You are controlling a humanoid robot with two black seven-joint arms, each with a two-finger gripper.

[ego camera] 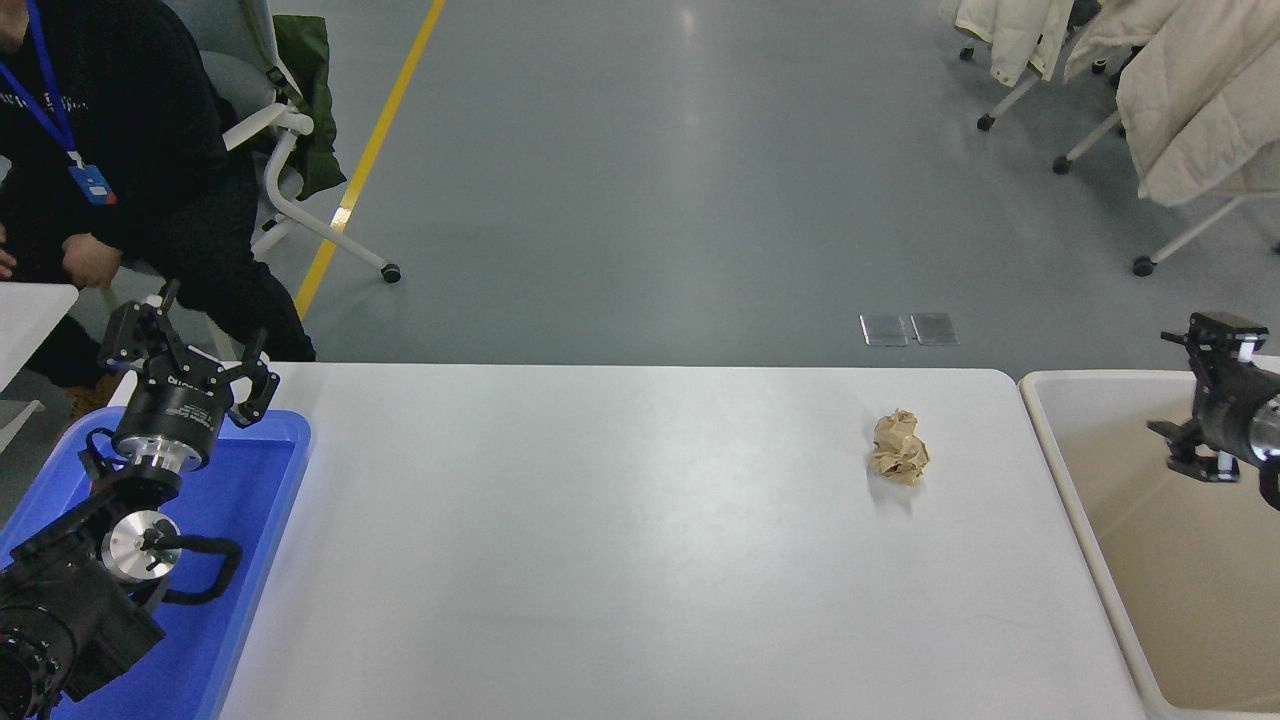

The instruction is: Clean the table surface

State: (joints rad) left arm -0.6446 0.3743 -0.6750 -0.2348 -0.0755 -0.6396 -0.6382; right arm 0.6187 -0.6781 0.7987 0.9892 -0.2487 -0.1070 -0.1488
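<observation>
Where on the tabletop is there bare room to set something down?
Nearly everywhere on the table surface: the whole stretch from the blue tray to the crumpled paper ball is bare. The only object is that ball, near the cream bin.
</observation>
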